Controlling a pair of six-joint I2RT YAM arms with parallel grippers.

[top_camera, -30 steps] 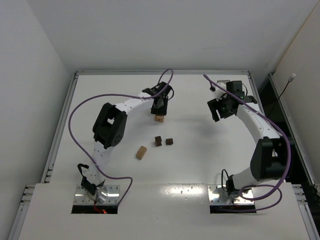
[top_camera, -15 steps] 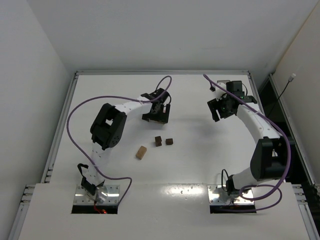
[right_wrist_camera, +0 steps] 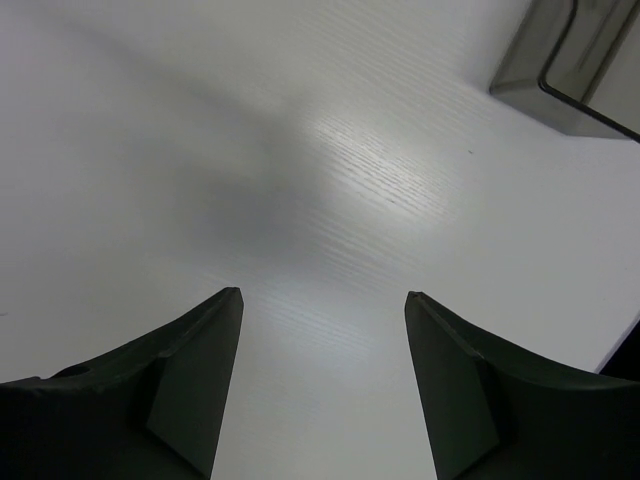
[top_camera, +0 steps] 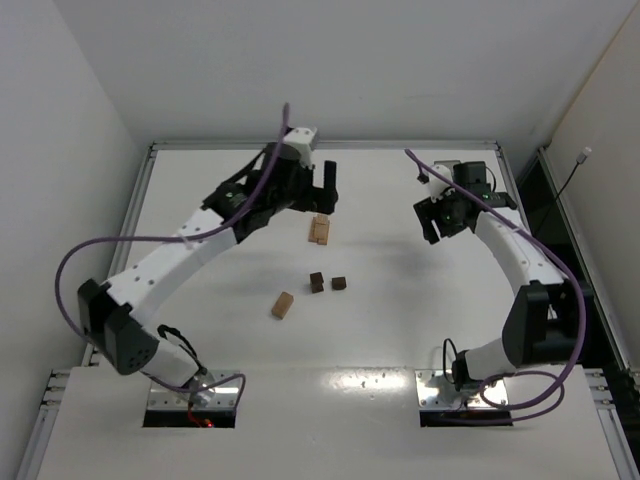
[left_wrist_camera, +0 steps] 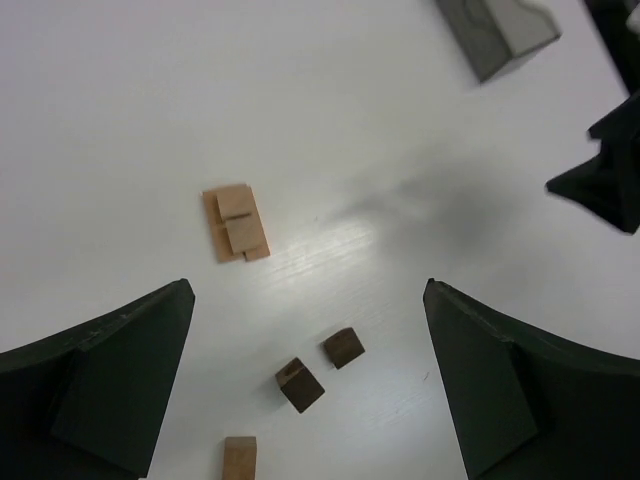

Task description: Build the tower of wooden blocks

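Observation:
The wood block tower is a low stack of light tan blocks (top_camera: 320,230), seen from above in the left wrist view (left_wrist_camera: 236,222), with smaller blocks on a wider one. Two dark brown cubes (top_camera: 316,282) (top_camera: 339,283) lie loose in front of it, also in the left wrist view (left_wrist_camera: 300,385) (left_wrist_camera: 343,347). A single tan block (top_camera: 283,305) (left_wrist_camera: 239,460) lies nearer still. My left gripper (top_camera: 318,203) (left_wrist_camera: 307,290) hangs high above the stack, open and empty. My right gripper (top_camera: 440,225) (right_wrist_camera: 322,295) hovers open over bare table at the right.
A dark translucent tray (right_wrist_camera: 570,70) (left_wrist_camera: 495,35) stands at the far right of the white table (top_camera: 400,300). The right gripper's black fingers (left_wrist_camera: 605,180) show at the edge of the left wrist view. Raised rails border the table.
My left gripper has opened, let go of the tan block on the stack and lifted up and back from it. The right arm has stayed put.

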